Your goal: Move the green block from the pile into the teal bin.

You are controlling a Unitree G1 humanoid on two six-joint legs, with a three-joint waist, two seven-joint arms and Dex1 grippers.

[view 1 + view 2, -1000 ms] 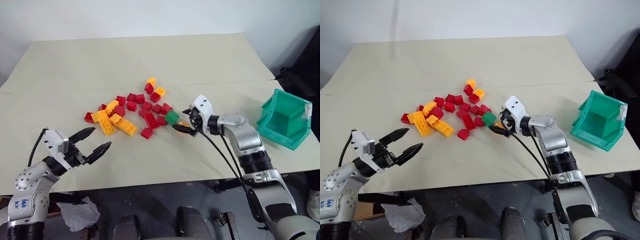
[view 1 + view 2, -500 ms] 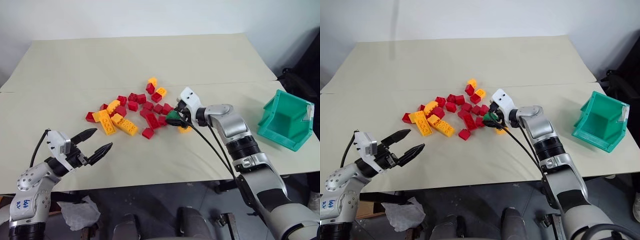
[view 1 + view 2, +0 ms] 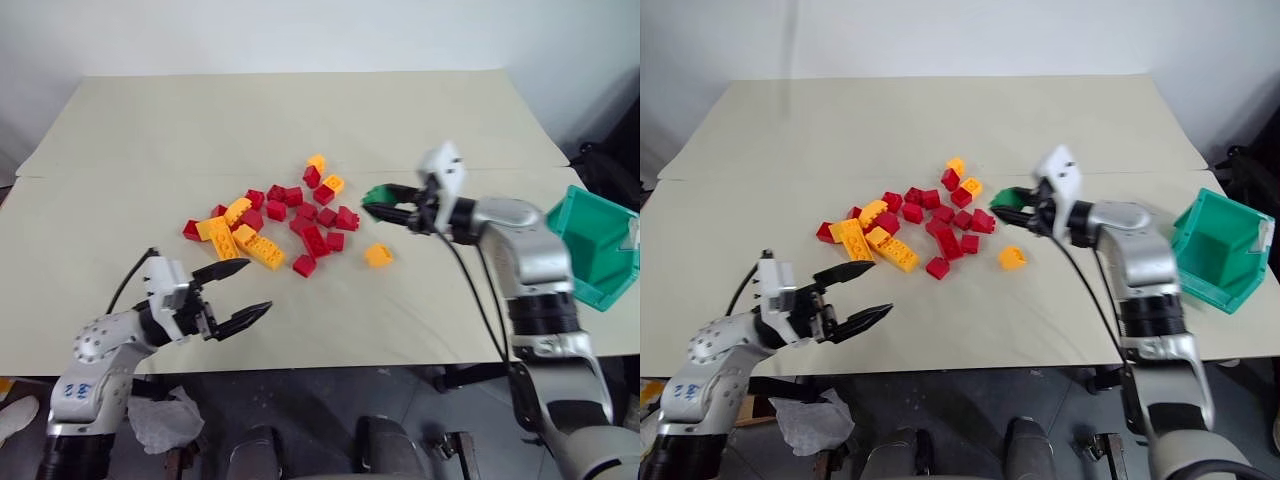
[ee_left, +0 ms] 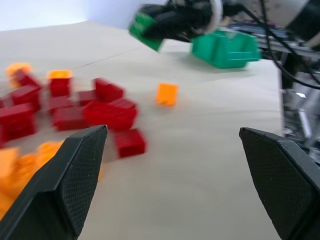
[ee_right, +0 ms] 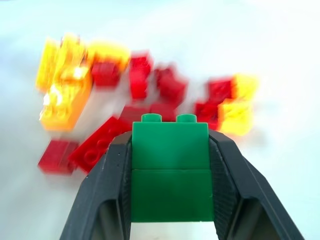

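Green block [image 5: 170,172], studded plastic, sits clamped in right gripper [image 3: 385,207]; left gripper [image 3: 240,295] gapes empty.

only blue handwritten marks on the left arm [image 3: 82,386], too small to read.

The green block [image 3: 378,195], which a second ago lay at the right edge of the pile [image 3: 275,220] between the wide-spread fingers of the right gripper [image 3: 385,207], is now clamped between those fingers and carried clear of the table, right of the pile and left of the teal bin [image 3: 596,256] at the right edge of the frame. An orange-yellow brick [image 3: 378,255] that was hidden under that gripper is now exposed, lying alone below and right of the pile. The left gripper [image 3: 240,293] is seen further right in the lower left of the frame, nearer the pile.
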